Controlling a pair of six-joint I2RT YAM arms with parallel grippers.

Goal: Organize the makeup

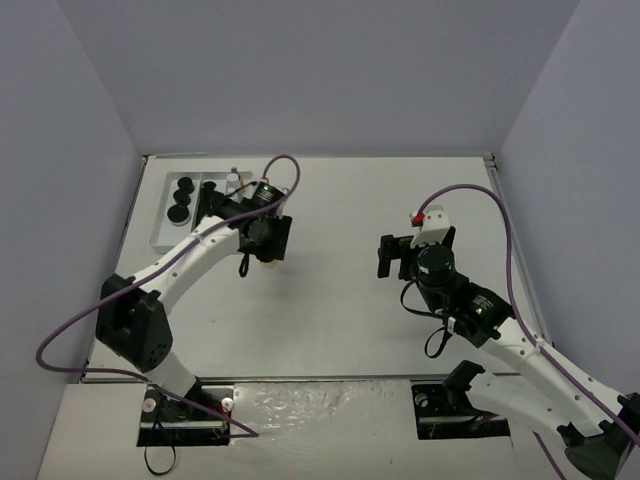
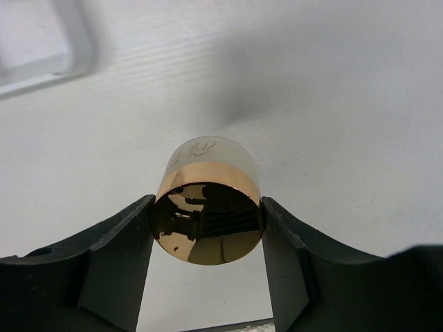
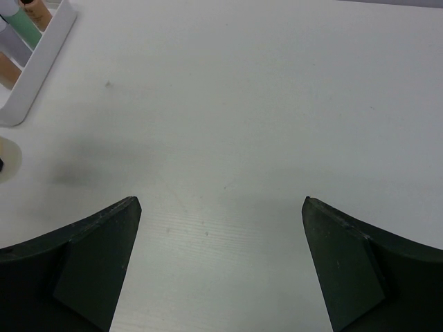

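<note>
Top external view is showing the white counter [image 1: 340, 320] carrying a white tray [image 1: 158, 215] at far left. The right end effector [image 1: 398, 255] is hanging spread over bare counter. The left end effector [image 1: 268, 245] is pinching a gold-topped jar [image 2: 208, 173] near the tray's right side.

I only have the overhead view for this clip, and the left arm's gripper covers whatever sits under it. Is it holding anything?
Observer: Yes. The left wrist view shows the left gripper closed on a round gold-capped jar, one finger against each side.
Reviewer: And the right one? From above it just hangs over the table.
Observer: The right gripper is wide open, with only bare table between its fingers.
Reviewer: Does its camera catch the tray?
Observer: One corner of the white tray, with a green bottle and a tan bottle inside.
</note>
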